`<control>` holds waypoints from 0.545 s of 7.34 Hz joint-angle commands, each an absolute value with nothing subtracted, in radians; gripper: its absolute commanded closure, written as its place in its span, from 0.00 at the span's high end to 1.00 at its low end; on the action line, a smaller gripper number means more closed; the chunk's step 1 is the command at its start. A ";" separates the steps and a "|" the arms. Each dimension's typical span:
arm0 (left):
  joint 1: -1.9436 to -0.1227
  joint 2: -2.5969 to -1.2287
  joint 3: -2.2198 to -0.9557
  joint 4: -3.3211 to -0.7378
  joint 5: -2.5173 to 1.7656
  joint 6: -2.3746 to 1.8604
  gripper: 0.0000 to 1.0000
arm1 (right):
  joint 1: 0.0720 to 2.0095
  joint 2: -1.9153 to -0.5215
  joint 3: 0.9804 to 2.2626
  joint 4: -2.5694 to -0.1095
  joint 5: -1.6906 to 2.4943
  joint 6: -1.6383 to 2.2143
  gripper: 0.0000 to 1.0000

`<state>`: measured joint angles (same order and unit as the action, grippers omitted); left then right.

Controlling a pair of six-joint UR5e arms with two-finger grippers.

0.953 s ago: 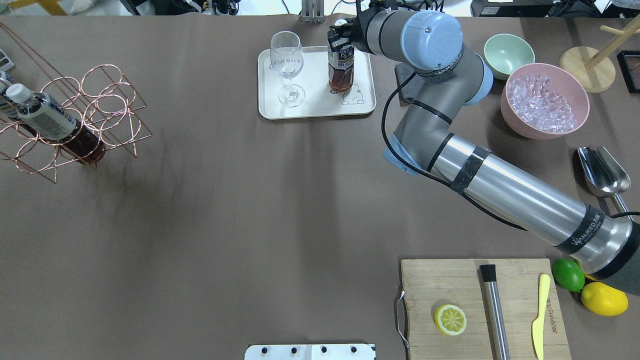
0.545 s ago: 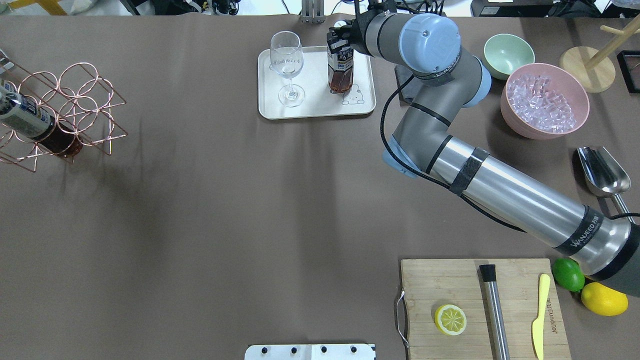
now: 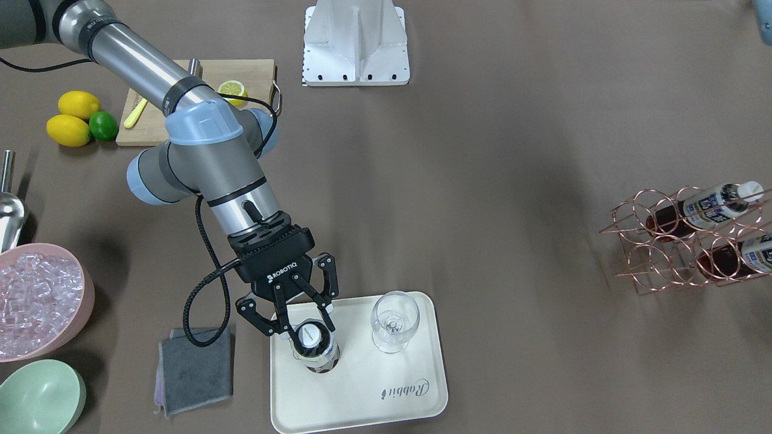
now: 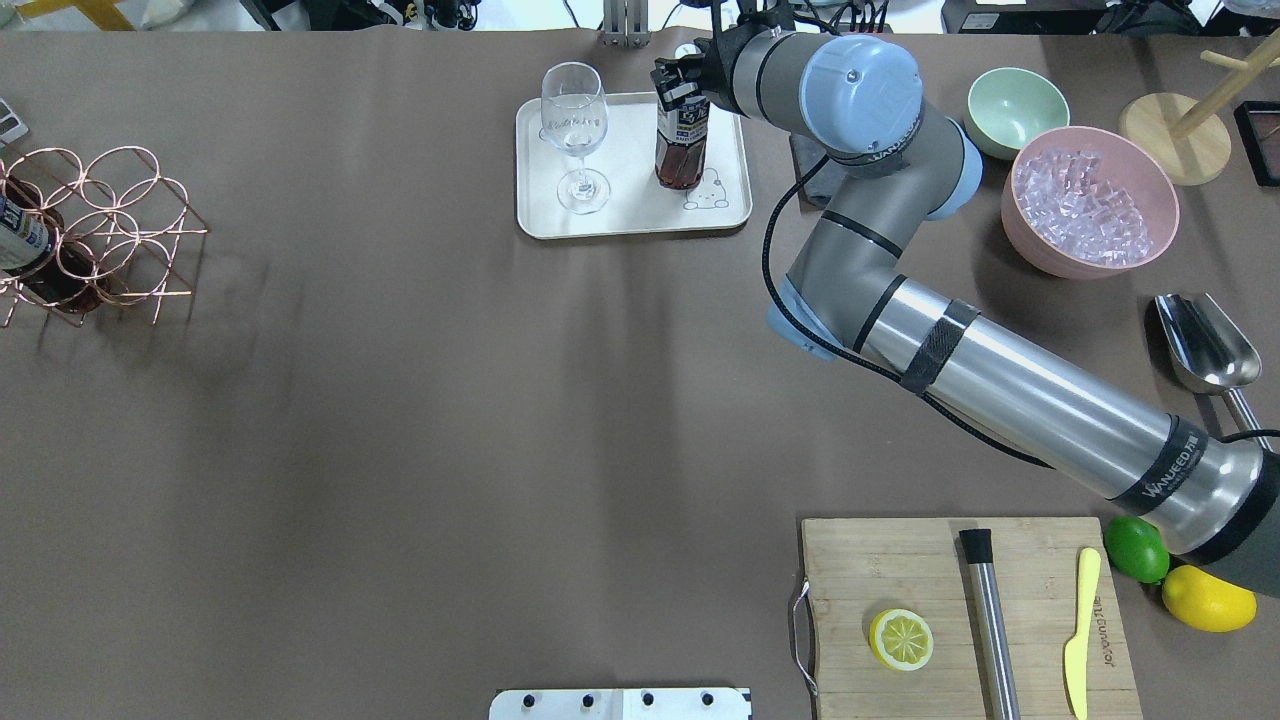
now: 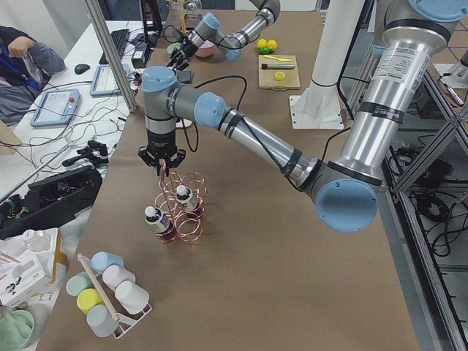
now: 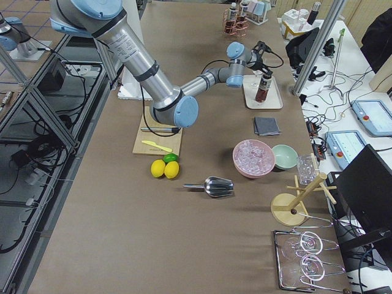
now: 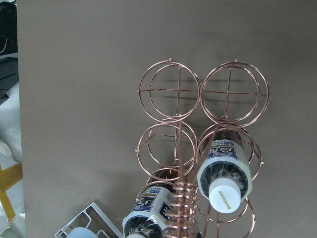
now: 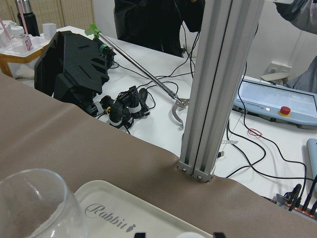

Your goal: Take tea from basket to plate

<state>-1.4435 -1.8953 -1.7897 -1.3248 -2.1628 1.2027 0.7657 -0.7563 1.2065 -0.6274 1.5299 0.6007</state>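
Note:
One tea bottle [image 3: 313,348] stands upright on the cream plate [image 3: 374,367] beside the bear drawing; it also shows in the overhead view [image 4: 682,150]. My right gripper [image 3: 306,328] is open, its fingers either side of the bottle's white cap. The copper basket [image 4: 100,230] sits at the table's far left with two more tea bottles [image 3: 718,202] [image 3: 754,253] lying in its cells. My left gripper [image 5: 164,167] is closed on the top of the basket's [image 5: 179,216] coiled handle. The left wrist view looks straight down on the basket [image 7: 168,89].
A clear stemmed glass [image 3: 393,322] stands on the plate next to the bottle. A grey cloth [image 3: 196,367], a mint-green bowl [image 4: 1018,105] and a pink bowl of ice [image 4: 1090,200] lie to the plate's right. A cutting board [image 4: 960,620] is at the front right.
The basket with its bottles has moved left toward the table's end and looks smaller. The right gripper has opened wider at the bottle's top. The bottle stays on the plate.

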 commanded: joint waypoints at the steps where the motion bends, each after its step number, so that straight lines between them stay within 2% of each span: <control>1: -1.444 -1.894 -1.712 -1.425 -2.122 1.261 0.00 | 0.765 -0.758 1.216 -0.606 1.526 0.615 1.00; 4: -1.439 -1.893 -1.683 -1.439 -2.121 1.249 0.00 | 0.767 -0.765 1.274 -0.618 1.537 0.617 1.00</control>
